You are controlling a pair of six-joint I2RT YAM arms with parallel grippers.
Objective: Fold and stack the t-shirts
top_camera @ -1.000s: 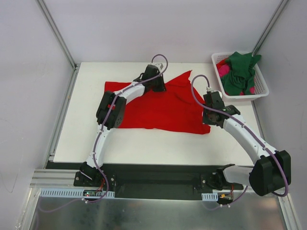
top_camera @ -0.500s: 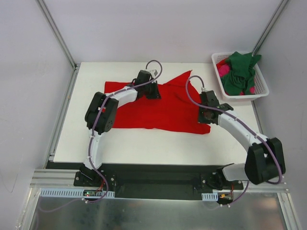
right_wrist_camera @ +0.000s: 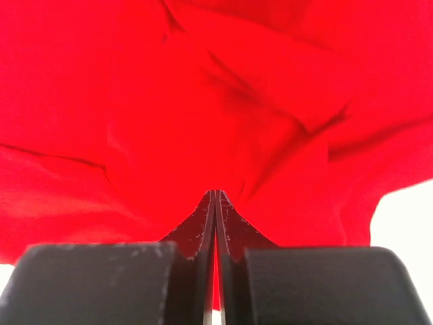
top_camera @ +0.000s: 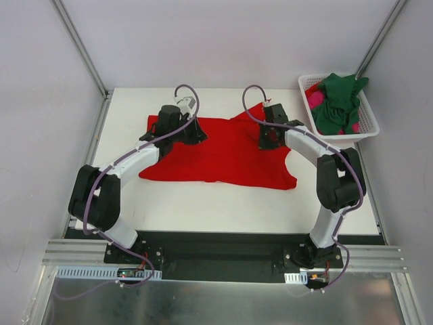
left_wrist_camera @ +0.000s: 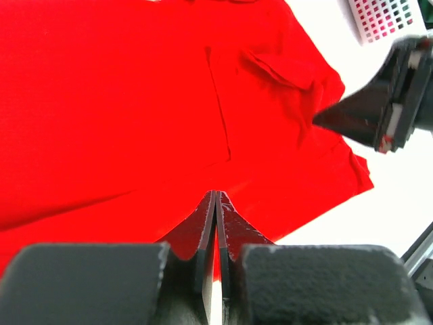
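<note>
A bright red t-shirt lies spread on the white table, with wrinkles near its right sleeve. My left gripper hovers over the shirt's far left part. Its jaws are shut, and the tips point across the cloth with nothing visibly pinched. My right gripper is over the far right part by the sleeve. It is also shut, with red folds just beyond the tips. A dark green t-shirt and a magenta-pink one are heaped in the basket.
A white slotted basket stands at the table's far right corner and shows again in the left wrist view. The right gripper's body appears close by on the right of that view. Metal frame posts rise at both far corners.
Both arms swung to the left. The left gripper slid left along the shirt, and the right gripper moved up and left to the sleeve area. The shirt barely shifted, and both jaws stayed shut.
</note>
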